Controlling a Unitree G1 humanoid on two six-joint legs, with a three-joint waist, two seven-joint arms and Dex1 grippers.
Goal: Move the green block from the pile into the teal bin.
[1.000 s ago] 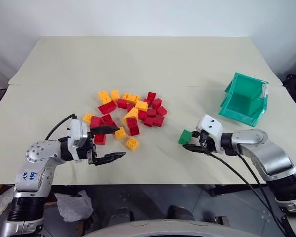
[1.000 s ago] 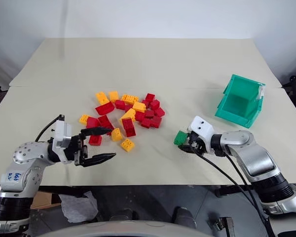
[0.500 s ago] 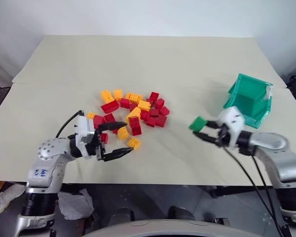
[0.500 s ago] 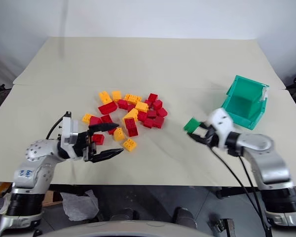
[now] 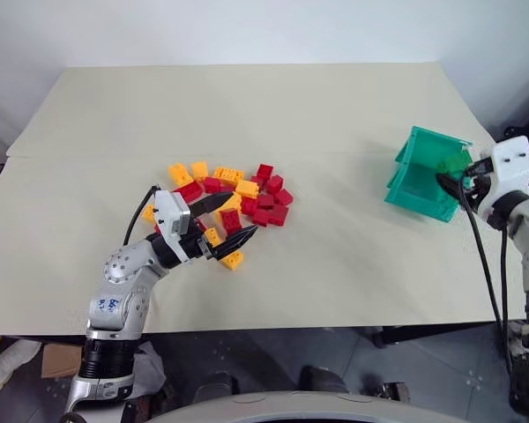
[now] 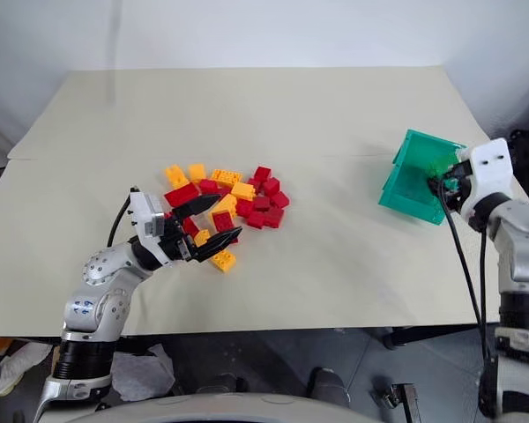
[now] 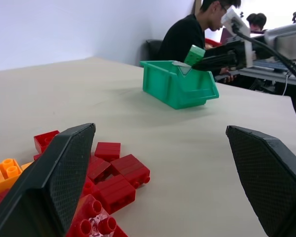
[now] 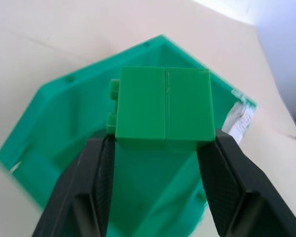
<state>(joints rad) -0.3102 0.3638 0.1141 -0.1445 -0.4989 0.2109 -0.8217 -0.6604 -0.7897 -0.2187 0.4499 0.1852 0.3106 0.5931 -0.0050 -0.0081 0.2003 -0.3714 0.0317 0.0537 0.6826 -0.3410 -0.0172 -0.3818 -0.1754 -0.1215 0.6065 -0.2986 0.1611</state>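
On the left side of the table [image 5: 335,273], the left gripper [image 5: 229,220] hovers over the near edge of the pile [image 5: 234,189] of red and yellow bricks, with its two black fingers spread wide apart and nothing between them. One yellow brick [image 5: 233,259] lies just beside the lower finger, a little apart from the rest of the cluster. To the right there is a bare stretch of table, then the teal bin [image 5: 423,176], which stands near the right edge. The right gripper [image 8: 160,148] is above the bin — its fingers are closed on the green block [image 8: 163,108], which is pinched by two opposite sides. The block is in the air over the bin's open top, not yet inside it.
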